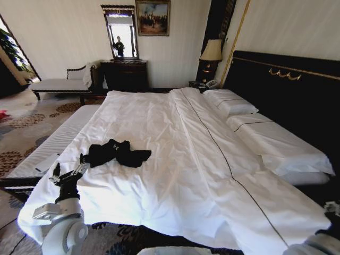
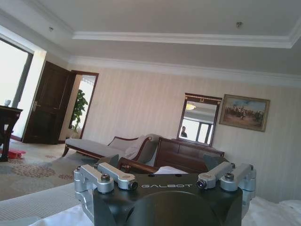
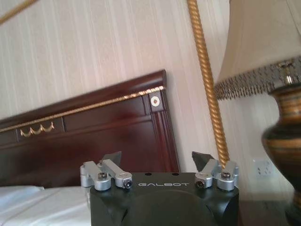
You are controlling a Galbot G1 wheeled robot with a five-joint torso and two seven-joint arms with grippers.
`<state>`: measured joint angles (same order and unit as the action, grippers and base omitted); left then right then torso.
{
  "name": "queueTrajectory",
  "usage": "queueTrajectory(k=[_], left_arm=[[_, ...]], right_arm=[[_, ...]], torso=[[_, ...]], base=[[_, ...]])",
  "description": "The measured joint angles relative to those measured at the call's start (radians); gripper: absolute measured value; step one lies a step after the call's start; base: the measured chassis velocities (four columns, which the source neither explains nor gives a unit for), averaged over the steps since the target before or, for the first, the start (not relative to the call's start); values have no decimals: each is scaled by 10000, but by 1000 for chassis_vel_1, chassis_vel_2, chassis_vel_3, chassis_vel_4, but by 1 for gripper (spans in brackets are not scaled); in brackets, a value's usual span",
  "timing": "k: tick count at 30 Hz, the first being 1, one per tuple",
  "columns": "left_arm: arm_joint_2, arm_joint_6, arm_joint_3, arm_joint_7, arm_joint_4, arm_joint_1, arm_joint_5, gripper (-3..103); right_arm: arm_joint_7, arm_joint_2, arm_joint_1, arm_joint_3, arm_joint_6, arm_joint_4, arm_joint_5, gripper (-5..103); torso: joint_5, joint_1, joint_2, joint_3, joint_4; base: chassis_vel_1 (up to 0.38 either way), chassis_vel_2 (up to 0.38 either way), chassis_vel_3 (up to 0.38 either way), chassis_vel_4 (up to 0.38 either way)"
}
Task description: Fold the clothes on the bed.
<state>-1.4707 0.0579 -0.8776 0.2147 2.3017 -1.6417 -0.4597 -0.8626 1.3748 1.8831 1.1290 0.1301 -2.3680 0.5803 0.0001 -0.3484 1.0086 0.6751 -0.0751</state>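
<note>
The clothes are one black T-shirt point(image 1: 117, 153), crumpled on the white duvet of the bed point(image 1: 175, 159) toward its left side. My left gripper point(image 1: 68, 171) is held roughly level over the bed's near left corner, a short way left of and nearer than the shirt. In the left wrist view the left gripper point(image 2: 164, 162) is open with nothing between its fingers. My right gripper point(image 3: 156, 157) is also open and empty, facing the dark headboard point(image 3: 94, 136). The right arm point(image 1: 319, 244) sits at the lower right edge.
White pillows point(image 1: 231, 102) lie along the headboard point(image 1: 287, 90). A padded bench point(image 1: 48, 146) runs along the bed's left side. A chaise point(image 1: 61, 84), a dark dresser point(image 1: 125, 74) and a lamp point(image 1: 211, 50) stand at the far wall. Patterned carpet point(image 1: 21, 127) covers the floor.
</note>
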Motion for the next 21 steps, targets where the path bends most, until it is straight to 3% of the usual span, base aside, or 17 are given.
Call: queueTrajectory(k=[2,4,10,13,15,17,18,19,21], left_arm=[[-14,-8,-51,3,69,-52,-1,100],[-27,-14,-66,5,110,-81,-1,100],[-48,-65,-44,9,236,-125,12,100],[13,-203,-24,6,434,-223,-96,100],[39,-248,-25,5,469,-242,-149,100],[211,-519,-26,-78,545,-276,-481,100],[211,-519,-26,-78,545,-276,-481,100],[316,-680,-23,-154,539,-254,-729,100],[415,-950,-11,-203,499,-200,-1011,100]], right_arm=[[-40,-30,5,56,-168,-298,87,95],[-5,-58,-63,19,-253,-408,208,98],[653,-389,-762,-151,-246,147,306,100],[1873,-807,-1594,-430,-176,637,366,100],[2136,-871,-1709,-506,-135,694,429,100],[3491,-1143,-2121,-984,77,929,910,100],[3491,-1143,-2121,-984,77,929,910,100],[4183,-1258,-2294,-1293,235,1041,1204,100],[4861,-1362,-2455,-1660,419,1168,1432,100]], torso=[[0,0,0,0,-1],[-3,1,1,-1,-4],[1,1,1,0,-2],[2,0,0,0,-1],[2,0,1,0,-1],[0,0,0,0,0],[0,0,0,0,0],[0,0,1,0,1],[-2,0,1,0,-3]], base=[[0,0,0,0],[0,0,0,0],[0,0,0,0],[0,0,0,0],[0,0,0,0],[0,0,0,0],[0,0,0,0],[0,0,0,0],[0,0,0,0]])
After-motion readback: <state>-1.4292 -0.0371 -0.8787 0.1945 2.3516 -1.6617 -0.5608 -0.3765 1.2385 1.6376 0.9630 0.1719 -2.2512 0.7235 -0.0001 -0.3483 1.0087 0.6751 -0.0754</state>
